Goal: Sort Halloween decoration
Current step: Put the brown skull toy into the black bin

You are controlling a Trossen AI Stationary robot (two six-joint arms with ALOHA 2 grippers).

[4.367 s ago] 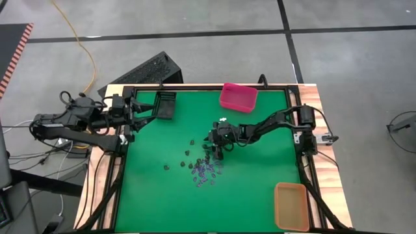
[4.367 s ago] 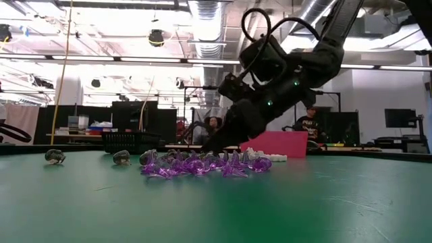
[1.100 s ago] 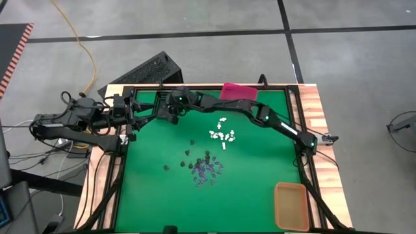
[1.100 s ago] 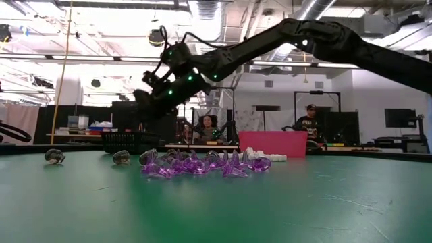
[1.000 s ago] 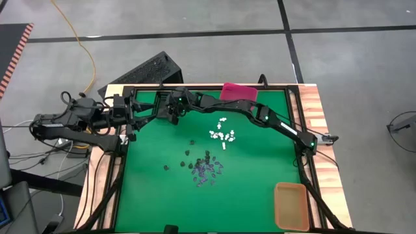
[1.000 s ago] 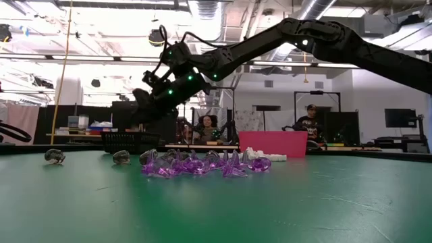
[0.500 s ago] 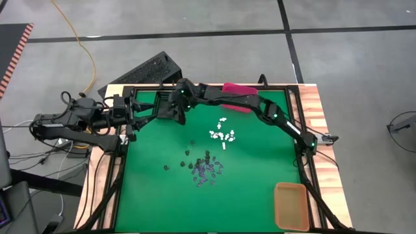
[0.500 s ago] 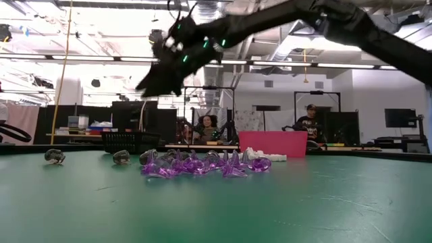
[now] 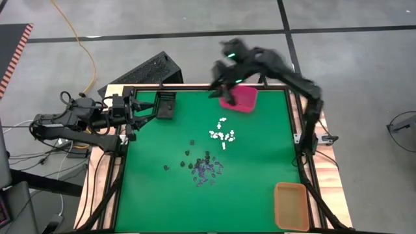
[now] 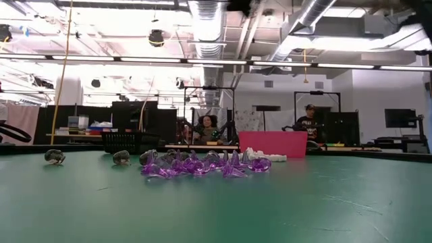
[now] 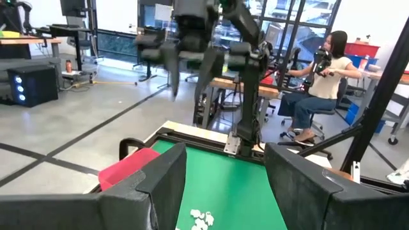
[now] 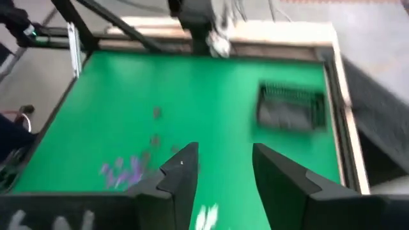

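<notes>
Right hand (image 9: 219, 91) raised high near pink bin (image 9: 239, 97), fingers spread, empty. Below it on green surface (image 9: 253, 169): white trinkets (image 9: 222, 134) clustered, purple trinkets (image 9: 205, 171) and black trinkets (image 9: 190, 153) farther off, unsorted. Sorting barely begun. Left hand (image 11: 223, 185) parked spread beside black bin (image 9: 166, 105).

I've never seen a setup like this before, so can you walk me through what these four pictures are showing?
Two robot arms work at a green table. One picture looks straight down, one looks level across the tabletop, and two come from cameras on the arms' wrists. The right gripper is raised high near the pink bin, jaws open and empty. The left gripper waits at the table's left edge beside the black bin, jaws open. On the table lie tiny white trinkets, purple trinkets and black trinkets. An orange bin sits in one corner. A person sits beyond.
</notes>
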